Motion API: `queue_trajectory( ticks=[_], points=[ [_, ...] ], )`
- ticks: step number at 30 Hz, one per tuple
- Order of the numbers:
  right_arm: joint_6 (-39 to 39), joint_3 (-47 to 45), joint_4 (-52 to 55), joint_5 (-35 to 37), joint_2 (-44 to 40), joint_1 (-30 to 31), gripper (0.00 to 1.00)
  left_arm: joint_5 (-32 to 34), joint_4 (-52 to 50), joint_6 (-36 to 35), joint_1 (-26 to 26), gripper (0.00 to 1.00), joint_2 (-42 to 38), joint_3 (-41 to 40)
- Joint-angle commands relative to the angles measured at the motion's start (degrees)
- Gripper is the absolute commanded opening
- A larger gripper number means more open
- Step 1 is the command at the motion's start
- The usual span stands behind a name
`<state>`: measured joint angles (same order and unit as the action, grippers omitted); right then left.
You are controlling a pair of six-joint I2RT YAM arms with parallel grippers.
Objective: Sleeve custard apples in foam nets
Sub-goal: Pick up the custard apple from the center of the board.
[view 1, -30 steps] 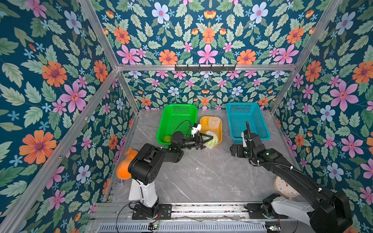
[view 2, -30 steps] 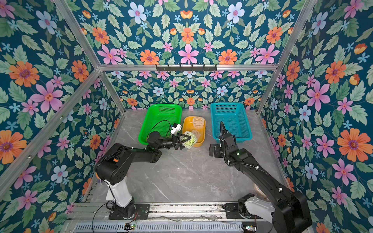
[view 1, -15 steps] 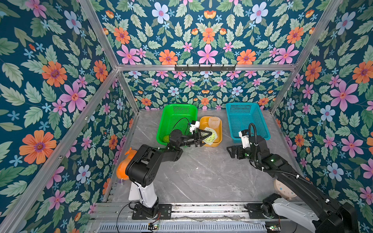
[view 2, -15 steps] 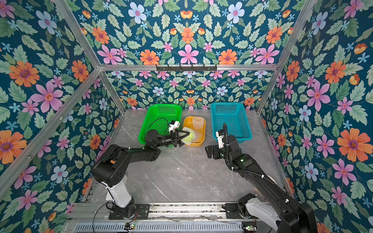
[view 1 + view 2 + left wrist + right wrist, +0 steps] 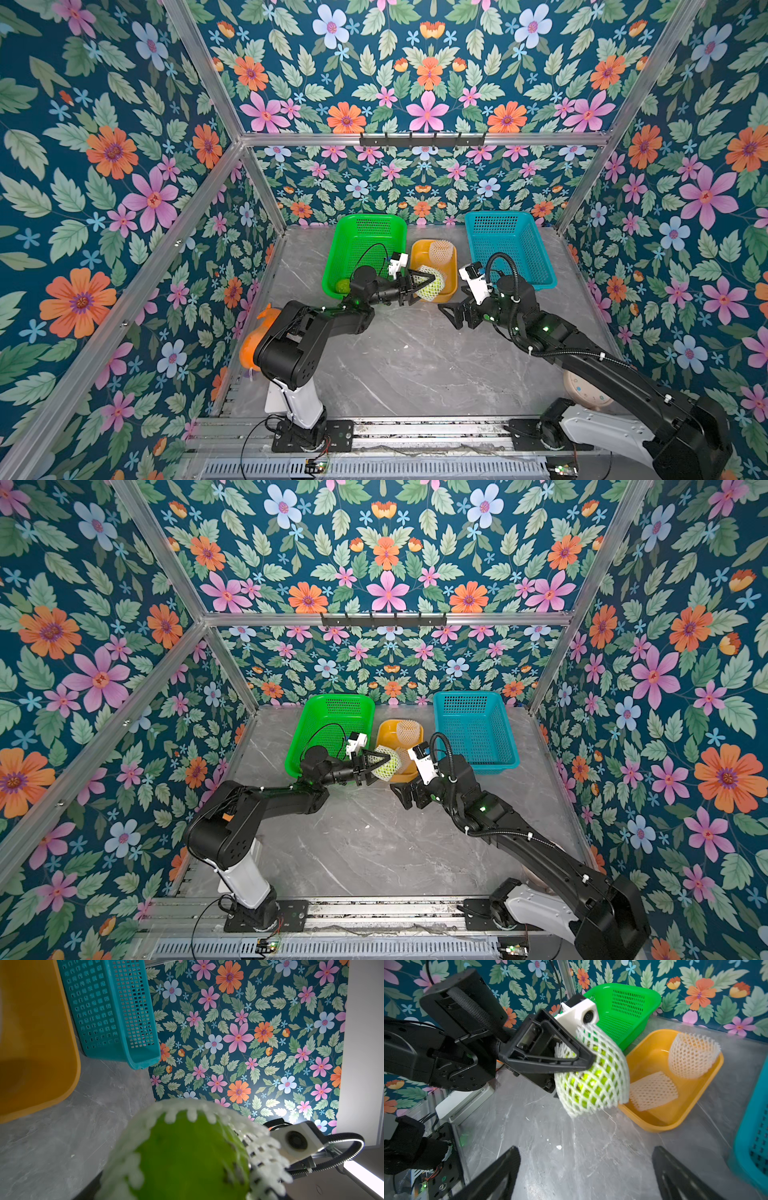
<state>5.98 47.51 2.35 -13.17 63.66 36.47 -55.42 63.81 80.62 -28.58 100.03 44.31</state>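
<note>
Over the near left corner of the yellow tray (image 5: 664, 1124), the left gripper (image 5: 430, 282) had its jaws spread wide around a custard apple (image 5: 591, 1082) already wrapped in a foam net (image 5: 608, 1053), and it was holding the fruit up off the tabletop! Just to the right and a little nearer, the right gripper (image 5: 448, 316) hung fully spread, nothing between its fingers. Two more foam nets lay inside the tray, one upright (image 5: 693, 1057) at the far end, one flat (image 5: 654, 1091) nearer. Another custard apple (image 5: 343, 286) sat bare in the green basket (image 5: 361, 232), near left corner.
</note>
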Motion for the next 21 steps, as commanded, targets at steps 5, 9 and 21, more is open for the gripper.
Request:
queue_trajectory(
  ticks=[5,9,21],
  points=[
    [-2.7,3.0,-8.1,-1.1,7.0,1.5,0.99,0.2,2.1,-0.4,-0.1,0.73,-1.4,-2.0],
    [-2.7,4.2,-10.7,-1.1,10.5,1.7,0.99,0.1,2.5,-0.2,-0.3,0.73,-2.0,-2.5],
    [-3.0,6.9,-12.3,-2.3,17.2,1.9,0.98,0.0,4.0,0.7,-0.7,0.73,-2.6,-3.4]
  ],
)
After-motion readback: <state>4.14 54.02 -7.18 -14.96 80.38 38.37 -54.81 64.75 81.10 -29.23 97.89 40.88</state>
